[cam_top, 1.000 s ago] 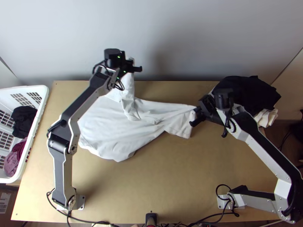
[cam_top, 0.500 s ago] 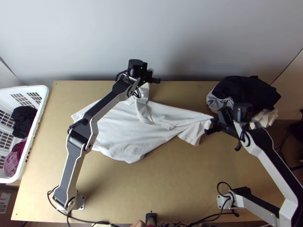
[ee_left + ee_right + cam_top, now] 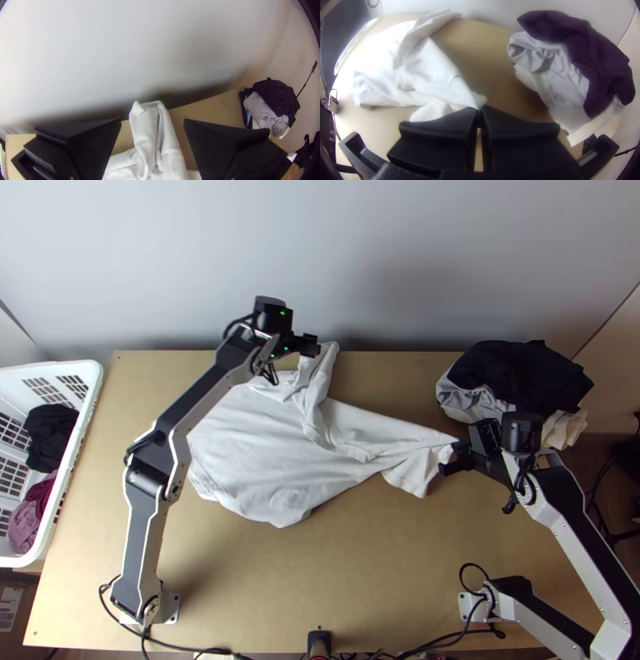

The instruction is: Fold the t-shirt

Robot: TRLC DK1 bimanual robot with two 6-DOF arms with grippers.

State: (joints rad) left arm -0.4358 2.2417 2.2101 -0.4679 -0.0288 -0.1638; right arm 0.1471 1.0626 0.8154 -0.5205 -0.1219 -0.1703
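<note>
Have a white t-shirt lying creased across the table, with its broadest part spread left of the middle, between the far and near edges. Drawn out from there toward the right edge into a narrow end, with a loose flap just on the near side of that end. Also gathered into a bunched strip running up to the far edge, with small folds at the foot of the strip. Can't tell sleeve from hem at either end.

Find the left gripper at the far edge, just beside the top of the bunched strip. Set wide apart at the jaws, going by the left wrist view, with white cloth showing in the gap but no grip on it.

Find the right gripper right of the middle, near the pile by the far right corner. Closed at the jaws, with the tips pinching the narrow end of the t-shirt.

In that pile, see dark cloth on top, grey cloth bulging out on the side toward the table's middle, and cream cloth poking out toward the right edge. By the left edge, see a white laundry basket with a black garment toward its far end and maroon and pink clothing nearer. Along the near edge, notice cables and, about midway, a black stand.
</note>
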